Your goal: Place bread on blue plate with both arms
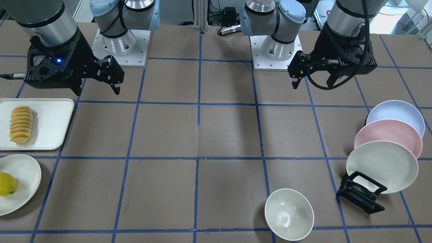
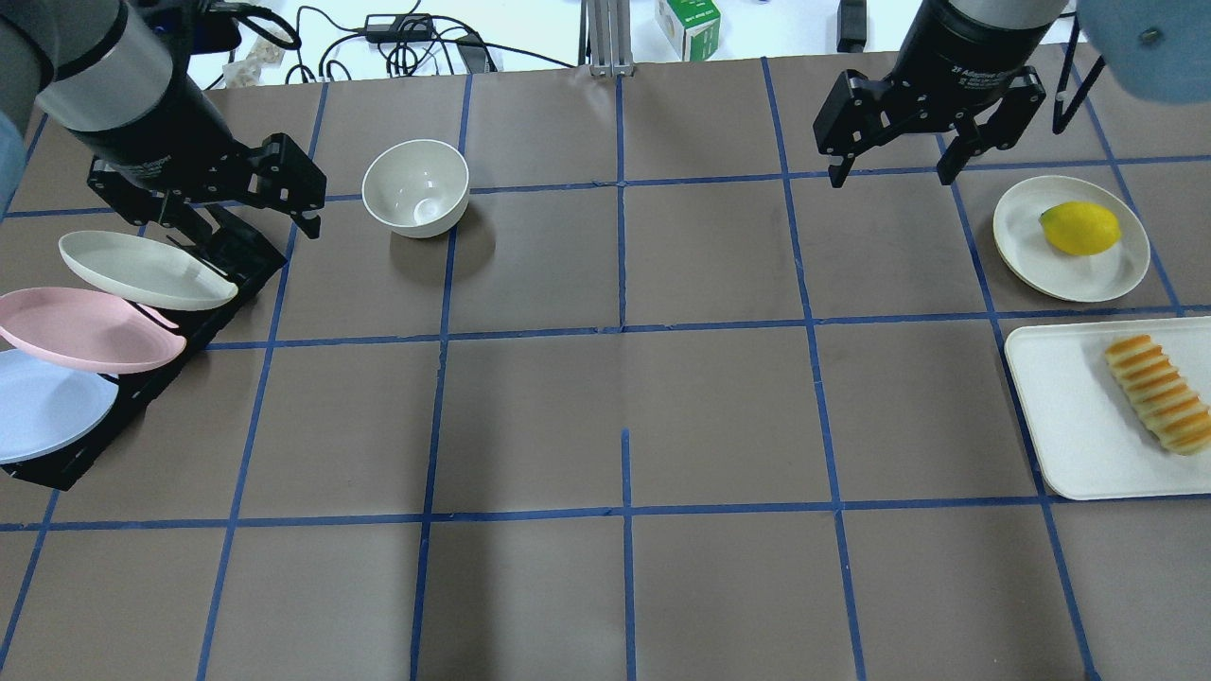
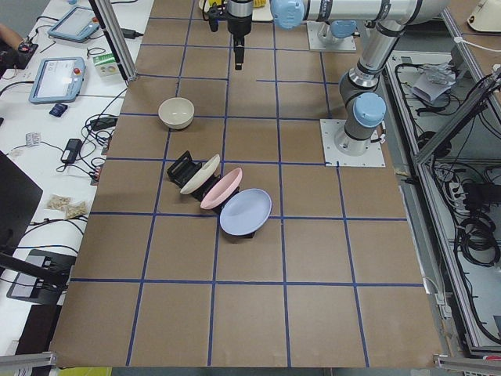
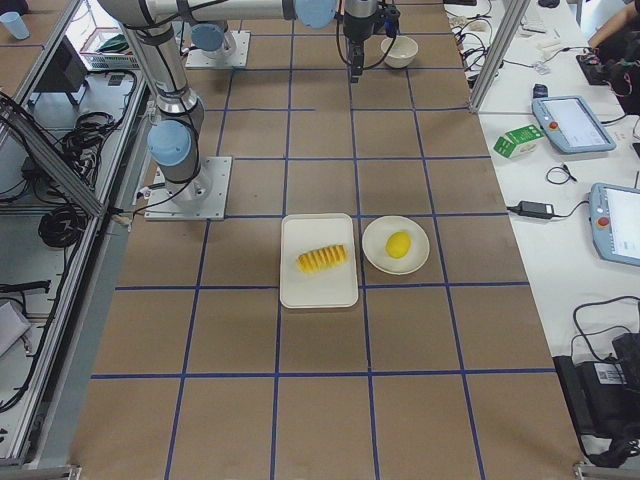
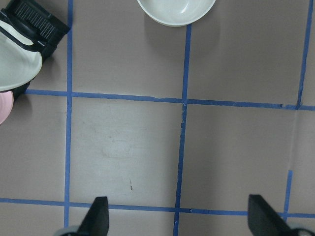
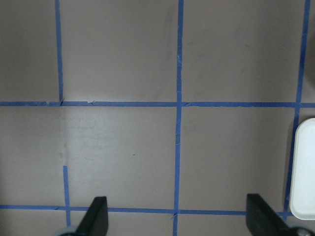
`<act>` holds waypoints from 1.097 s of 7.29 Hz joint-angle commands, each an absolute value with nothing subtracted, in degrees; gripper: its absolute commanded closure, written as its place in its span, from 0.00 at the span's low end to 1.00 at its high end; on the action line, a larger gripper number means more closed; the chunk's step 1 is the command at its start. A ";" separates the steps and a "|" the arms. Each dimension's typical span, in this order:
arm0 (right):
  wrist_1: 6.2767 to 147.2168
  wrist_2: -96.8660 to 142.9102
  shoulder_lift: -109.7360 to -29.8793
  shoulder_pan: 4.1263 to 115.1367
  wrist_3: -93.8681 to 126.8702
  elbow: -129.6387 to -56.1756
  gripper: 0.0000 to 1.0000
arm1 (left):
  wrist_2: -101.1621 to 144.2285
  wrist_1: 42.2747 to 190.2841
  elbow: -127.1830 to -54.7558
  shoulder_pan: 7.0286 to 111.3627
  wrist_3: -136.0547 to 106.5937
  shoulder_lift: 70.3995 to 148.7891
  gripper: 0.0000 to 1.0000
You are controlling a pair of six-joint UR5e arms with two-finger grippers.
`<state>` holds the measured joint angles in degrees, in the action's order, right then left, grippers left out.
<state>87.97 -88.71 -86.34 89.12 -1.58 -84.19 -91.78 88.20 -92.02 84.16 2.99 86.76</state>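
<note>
on my feed: left arm (image 1: 351, 15) and right arm (image 1: 44, 20) both grey-silver tubes, light blue joint caps (image 1: 292, 11), white bolted base plates (image 1: 297, 62), chunky black left end effector (image 1: 311, 84) with a looped black cable (image 1: 320, 88), matching right end effector (image 2: 891, 175), white lettering (image 2: 974, 71) on its collar, tiny blue LED (image 1: 59, 60) glowing

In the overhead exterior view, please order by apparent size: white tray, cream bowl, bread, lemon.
1. White rectangular tray.
2. Round cream bowl and ridged yellow-orange bread loaf: too alike to rank.
3. Smooth yellow lemon.

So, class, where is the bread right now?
In the overhead view the bread lies at the far right, on the white tray, with the lemon on its cream plate just beyond it.
</note>
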 commanded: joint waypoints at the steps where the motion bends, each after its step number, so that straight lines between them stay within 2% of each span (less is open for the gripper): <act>1: 87.11 -93.07 -86.48 88.42 -1.67 -84.20 0.00 | -92.82 88.68 -91.67 78.71 4.22 86.40 0.00; 4: 84.12 -92.19 -86.57 84.30 -2.02 -84.47 0.00 | -93.34 90.61 -87.38 68.76 8.92 86.75 0.00; 5: 78.28 -92.98 -86.66 83.59 -2.20 -84.38 0.00 | -93.34 90.79 -86.41 63.42 12.10 87.62 0.00; 8: 77.25 -92.03 -86.66 76.66 -1.94 -84.64 0.00 | -93.52 91.50 -86.92 50.75 22.54 89.82 0.00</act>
